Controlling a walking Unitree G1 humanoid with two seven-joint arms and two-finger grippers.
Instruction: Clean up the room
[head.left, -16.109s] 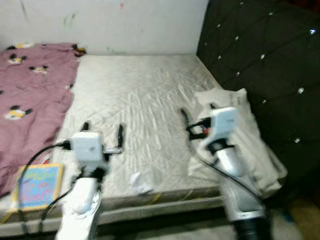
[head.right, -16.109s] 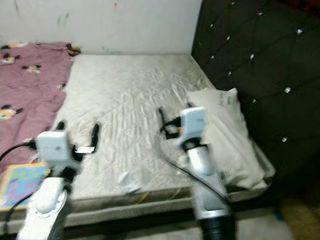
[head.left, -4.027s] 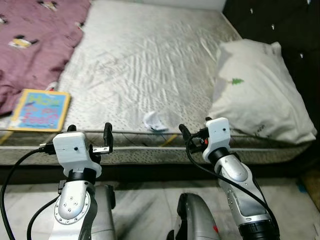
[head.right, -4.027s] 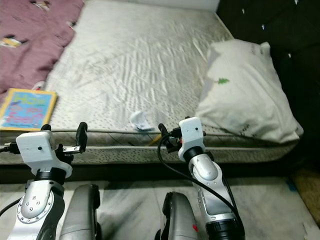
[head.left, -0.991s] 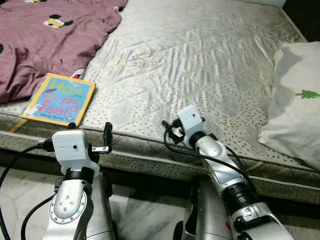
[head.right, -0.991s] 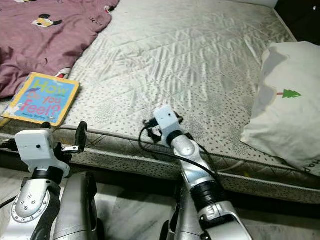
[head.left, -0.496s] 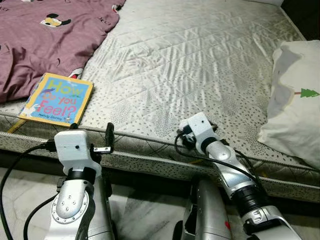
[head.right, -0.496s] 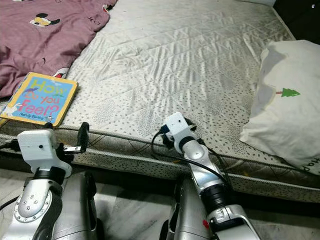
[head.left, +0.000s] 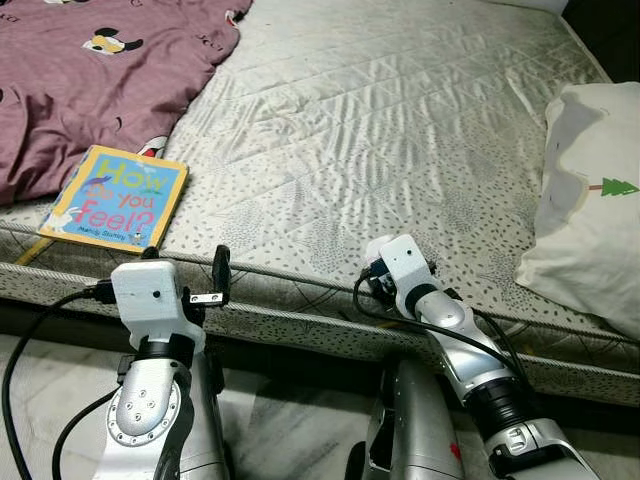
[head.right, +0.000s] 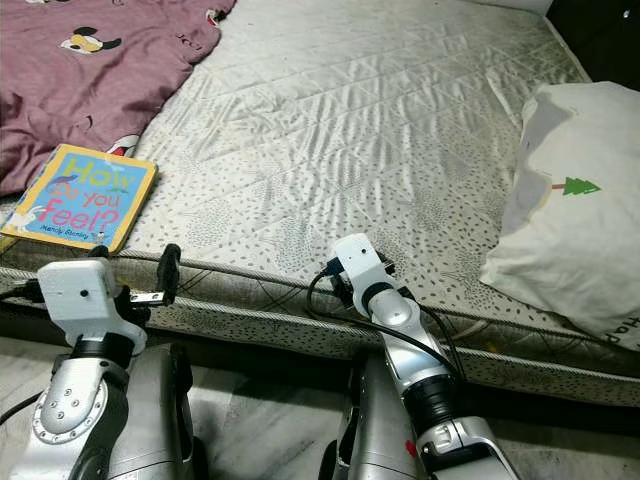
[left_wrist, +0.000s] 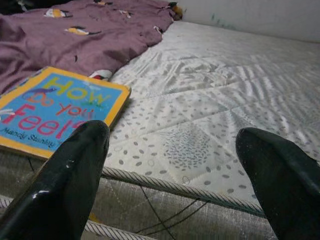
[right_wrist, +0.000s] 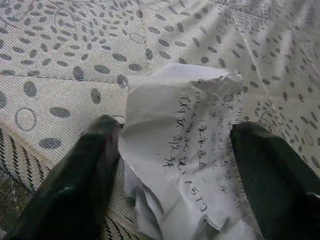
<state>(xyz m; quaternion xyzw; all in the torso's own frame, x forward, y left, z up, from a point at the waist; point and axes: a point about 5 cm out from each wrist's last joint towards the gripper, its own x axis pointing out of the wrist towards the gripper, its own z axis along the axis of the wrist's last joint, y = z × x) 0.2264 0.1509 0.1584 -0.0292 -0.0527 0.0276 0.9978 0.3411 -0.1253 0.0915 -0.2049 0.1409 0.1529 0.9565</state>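
Note:
A crumpled white paper (right_wrist: 180, 135) with handwriting lies on the grey dotted mattress (head.left: 380, 120), close to its front edge. My right gripper (right_wrist: 175, 155) is open, with one black finger on each side of the paper; one finger (right_wrist: 80, 170) touches the paper's edge. In the left eye view the right wrist (head.left: 403, 262) covers that spot. My left gripper (head.left: 185, 260) hangs open just before the mattress edge, holding nothing. A blue and yellow picture book (head.left: 115, 197) lies on the mattress just beyond it.
A purple blanket (head.left: 90, 80) with cartoon prints covers the bed's far left. A white pillow (head.left: 590, 200) with a small green tree print lies at the right. The mattress border (head.left: 300, 320) runs across in front of my legs, with tiled floor below.
My right arm has shifted right and slightly back along the mattress edge over the last second. The left arm has stayed put. Earlier still, I came up close to the bed.

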